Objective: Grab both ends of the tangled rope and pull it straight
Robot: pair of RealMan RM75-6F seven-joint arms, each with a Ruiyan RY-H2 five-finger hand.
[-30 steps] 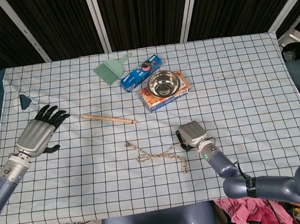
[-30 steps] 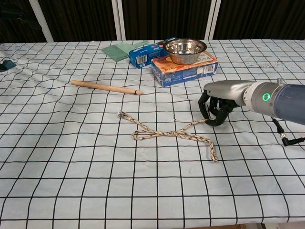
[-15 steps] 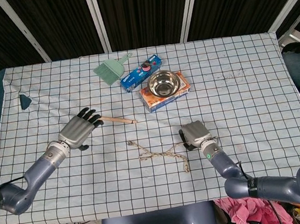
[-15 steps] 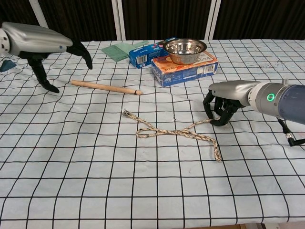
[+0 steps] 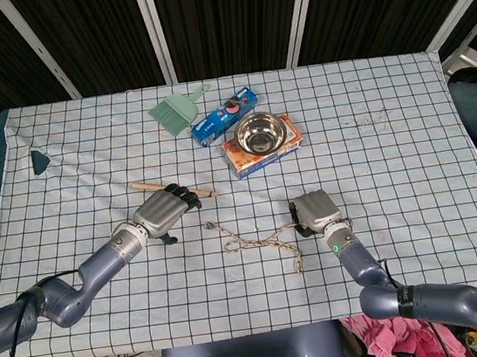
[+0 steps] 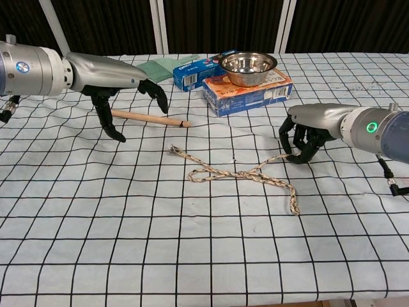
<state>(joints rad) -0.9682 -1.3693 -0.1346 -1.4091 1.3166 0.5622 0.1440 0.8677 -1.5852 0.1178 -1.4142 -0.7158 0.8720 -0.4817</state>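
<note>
Right hand (image 6: pixel 305 137) curled around one end of braided rope (image 6: pixel 246 178); grip contact partly hidden. Rope lies looped and crossed on checked tablecloth (image 6: pixel 192 256), between both hands, free end nearest left hand (image 6: pixel 105 80). Left hand spread, empty, above wooden stick (image 6: pixel 150 118). Beyond right hand: steel bowl (image 6: pixel 248 64), empty, sitting on orange box (image 6: pixel 252 93).

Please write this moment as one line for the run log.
right hand: grips rope end | left hand: open, near free end | rope: tangled
</note>
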